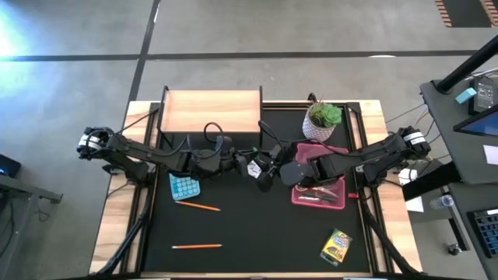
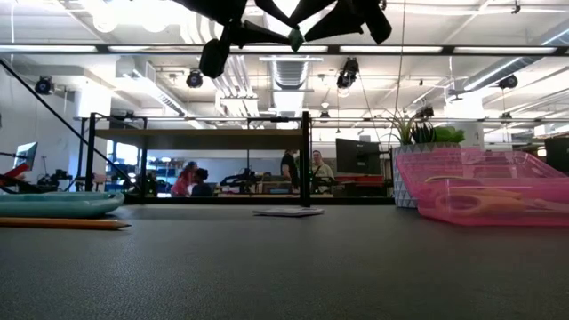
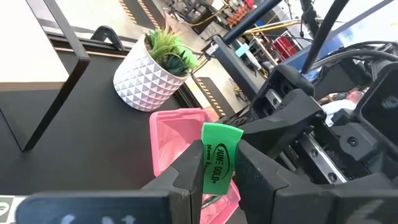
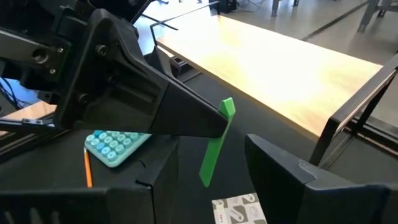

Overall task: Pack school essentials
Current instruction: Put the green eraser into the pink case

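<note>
The green eraser (image 3: pixel 217 158) is held by my left gripper (image 3: pixel 216 186) in the air over the middle of the mat, left of the pink tray (image 1: pixel 319 187). My right gripper (image 4: pixel 227 186) faces it, open, one finger on either side of the eraser (image 4: pixel 213 149) without touching it. In the low view both grippers and the eraser (image 2: pixel 294 38) hang high above the table. Two orange pencils (image 1: pixel 198 206) (image 1: pixel 196 246), the crayon box (image 1: pixel 336 246) and the white patterned card (image 4: pixel 239 208) lie flat on the mat. Stationery lies in the tray. My left gripper pinches the green eraser by one end (image 3: pixel 215 177) between its two fingers (image 3: pixel 188 171), on its narrow side edges. The eraser is lifted clear of the table. Its free end (image 3: pixel 221 132) sticks out past the fingertips, toward my right gripper.
A potted plant (image 1: pixel 323 120) stands behind the tray at the far right. A teal calculator (image 1: pixel 184 187) lies left of centre. A light wooden shelf on a black frame (image 1: pixel 210 109) fills the far middle. Open mat lies at the near middle.
</note>
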